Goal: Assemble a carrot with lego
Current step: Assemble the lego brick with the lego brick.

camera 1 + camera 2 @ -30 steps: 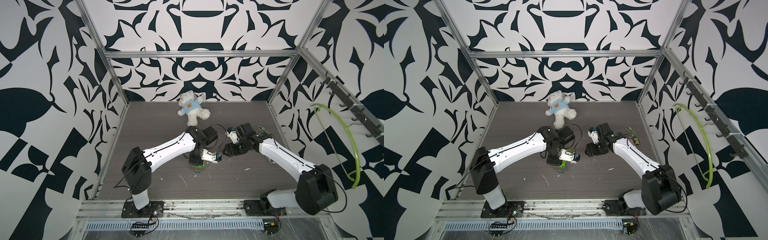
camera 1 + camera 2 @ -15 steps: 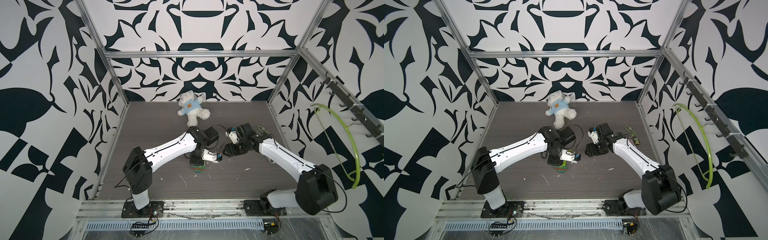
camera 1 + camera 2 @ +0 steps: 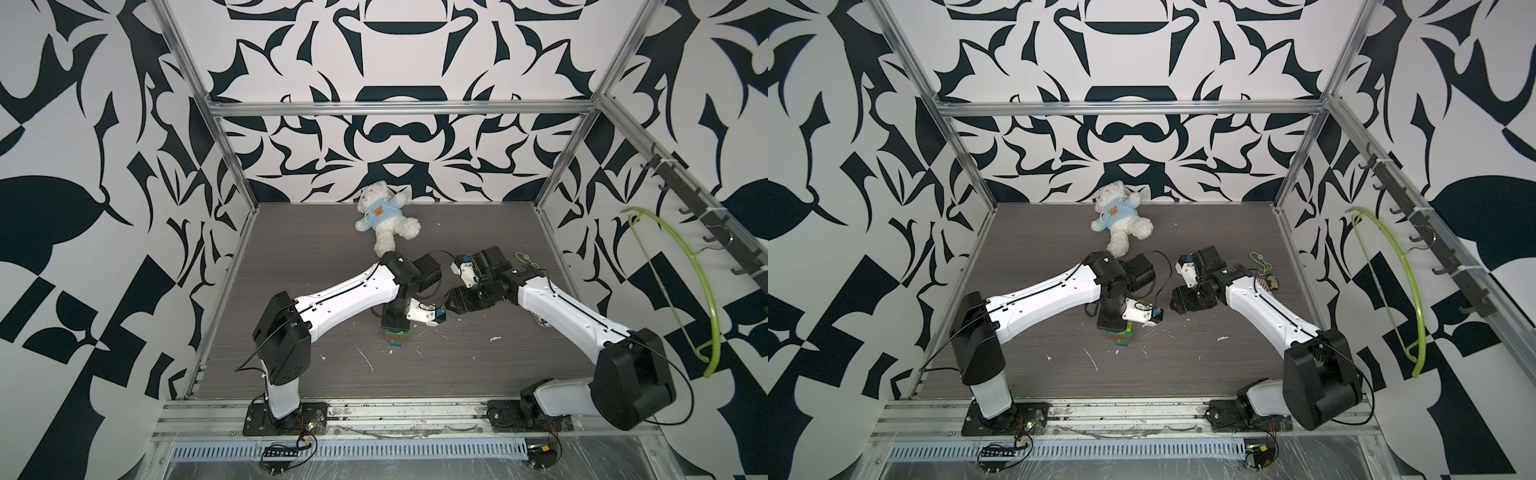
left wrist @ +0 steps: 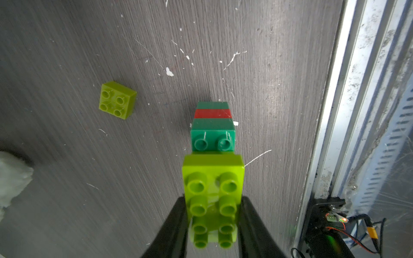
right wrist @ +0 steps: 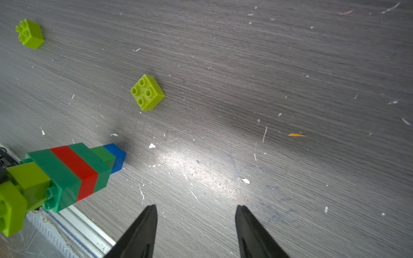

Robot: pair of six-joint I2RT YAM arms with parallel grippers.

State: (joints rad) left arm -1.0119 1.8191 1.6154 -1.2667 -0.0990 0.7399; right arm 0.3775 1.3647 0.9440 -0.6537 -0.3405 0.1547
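The carrot [image 5: 73,169] stands on end on the table, blue tip [image 5: 116,157] down, with dark green and red bands above and lime-green bricks on top. My left gripper [image 4: 212,198] is shut on its top lime-green lego [image 4: 212,187], one finger on each side. In both top views the carrot [image 3: 397,338] [image 3: 1121,336] pokes out below the left wrist. My right gripper [image 5: 195,206] hangs open and empty over bare table, to the right of the carrot. Two loose lime-green lego bricks [image 5: 147,92] [image 5: 30,33] lie farther off; one loose brick [image 4: 117,102] shows in the left wrist view.
A white teddy bear [image 3: 384,216] in a blue shirt lies at the back of the table. A small keychain-like object [image 3: 524,258] lies by the right wall, where a green hanger [image 3: 702,286] hangs. White specks dot the table. A metal rail [image 3: 374,411] runs along the front.
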